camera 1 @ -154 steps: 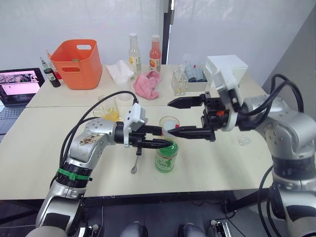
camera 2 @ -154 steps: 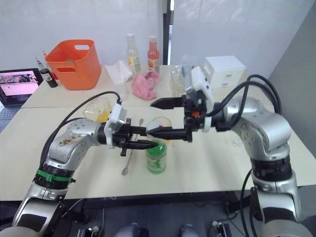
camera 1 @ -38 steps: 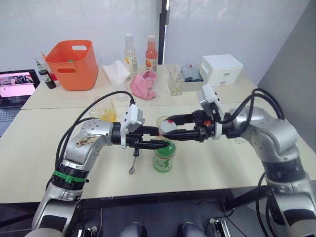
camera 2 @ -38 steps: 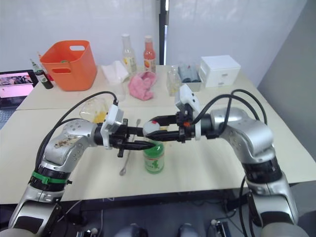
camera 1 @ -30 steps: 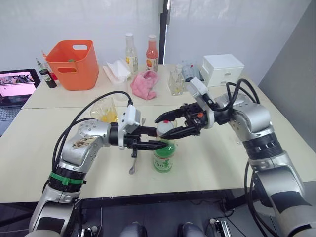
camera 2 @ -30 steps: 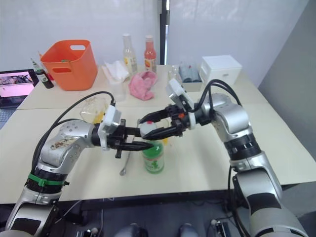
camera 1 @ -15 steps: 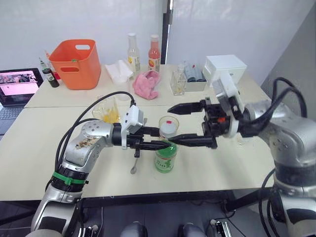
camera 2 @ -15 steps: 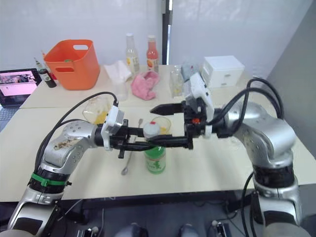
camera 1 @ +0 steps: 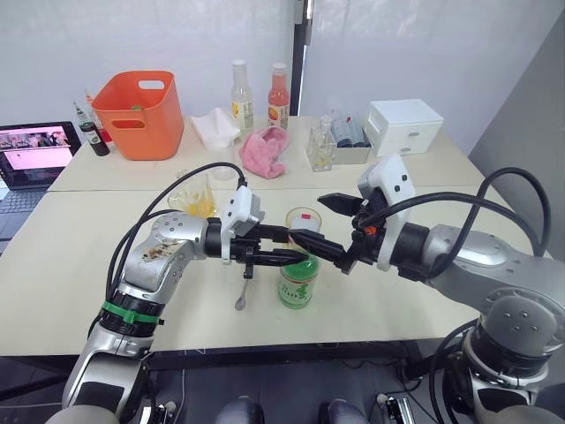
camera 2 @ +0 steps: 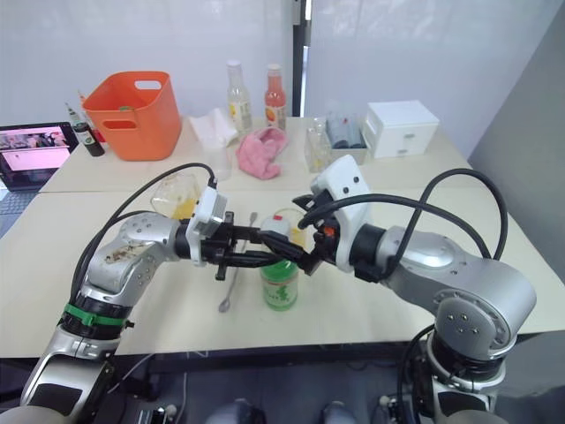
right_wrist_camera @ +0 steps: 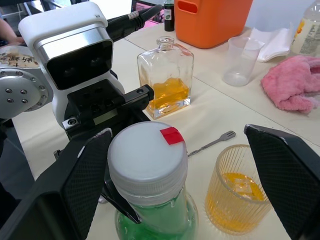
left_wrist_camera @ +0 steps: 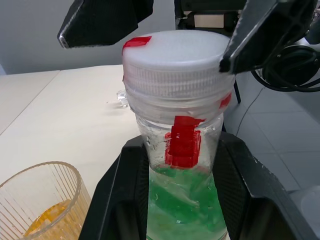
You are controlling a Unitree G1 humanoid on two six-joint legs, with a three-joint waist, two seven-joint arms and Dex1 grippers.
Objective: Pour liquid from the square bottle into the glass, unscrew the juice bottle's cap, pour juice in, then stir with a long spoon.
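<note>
Juice bottle [camera 1: 297, 278] stands mid-worktop, neck clamped in your left end effector [camera 1: 287, 246], while your right end effector [right_wrist_camera: 170, 195], swung back in from 3 o'clock, straddles the cap [right_wrist_camera: 146, 154] apart — unscrewing continues.

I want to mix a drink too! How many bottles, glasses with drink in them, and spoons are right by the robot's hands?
Bottles: 2, the green juice bottle and the square bottle
Glasses with drink: 1, the glass
Spoons: 1, the long spoon
Total: 4
</note>
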